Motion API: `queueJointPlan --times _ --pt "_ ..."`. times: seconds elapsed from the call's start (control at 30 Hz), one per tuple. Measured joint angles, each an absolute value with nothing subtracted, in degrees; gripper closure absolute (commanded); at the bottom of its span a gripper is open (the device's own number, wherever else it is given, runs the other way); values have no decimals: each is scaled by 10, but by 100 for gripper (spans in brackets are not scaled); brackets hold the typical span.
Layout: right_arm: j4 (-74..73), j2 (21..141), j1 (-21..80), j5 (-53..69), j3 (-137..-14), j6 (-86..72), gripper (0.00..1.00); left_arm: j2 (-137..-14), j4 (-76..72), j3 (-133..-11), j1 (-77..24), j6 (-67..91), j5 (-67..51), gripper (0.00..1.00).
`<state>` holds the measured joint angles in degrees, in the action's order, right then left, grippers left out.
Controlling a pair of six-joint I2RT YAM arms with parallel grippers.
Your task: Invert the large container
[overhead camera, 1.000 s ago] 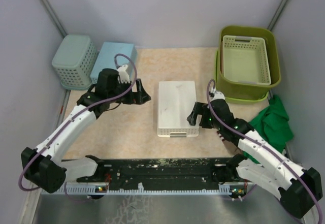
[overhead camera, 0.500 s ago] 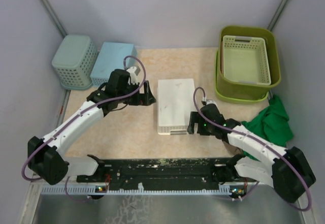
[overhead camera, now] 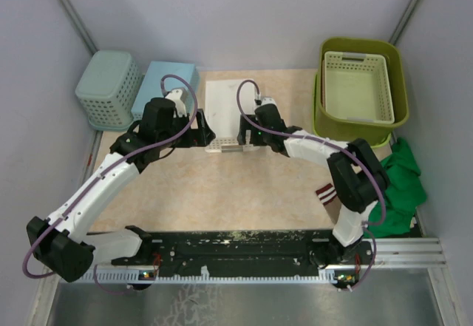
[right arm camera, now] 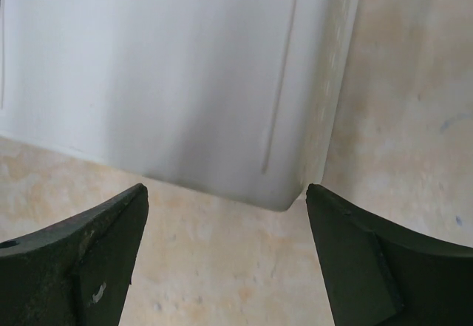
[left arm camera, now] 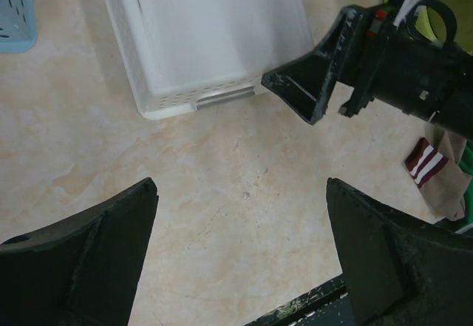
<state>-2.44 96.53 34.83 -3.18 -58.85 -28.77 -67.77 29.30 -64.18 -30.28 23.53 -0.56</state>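
White basket (overhead camera: 224, 108) has slid back, between left hand (overhead camera: 209, 137) and right hand (overhead camera: 243, 131), both open.

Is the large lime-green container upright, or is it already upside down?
Upright. The lime-green container has its open top facing up, and a pale perforated basket sits inside it.

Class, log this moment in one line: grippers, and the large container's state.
left gripper open | right gripper open | both beside white basket, nothing held | large container upright, cream basket inside, untouched
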Motion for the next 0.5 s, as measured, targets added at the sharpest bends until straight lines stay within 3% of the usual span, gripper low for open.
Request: queueJointPlan --times 0.2,0.5 --pt "-23 1099 348 -30 -737 -266 13 -667 306 -642 -291 234 7 0" --pt "-45 1196 348 -53 -861 -250 13 -655 324 -642 -285 230 13 0"
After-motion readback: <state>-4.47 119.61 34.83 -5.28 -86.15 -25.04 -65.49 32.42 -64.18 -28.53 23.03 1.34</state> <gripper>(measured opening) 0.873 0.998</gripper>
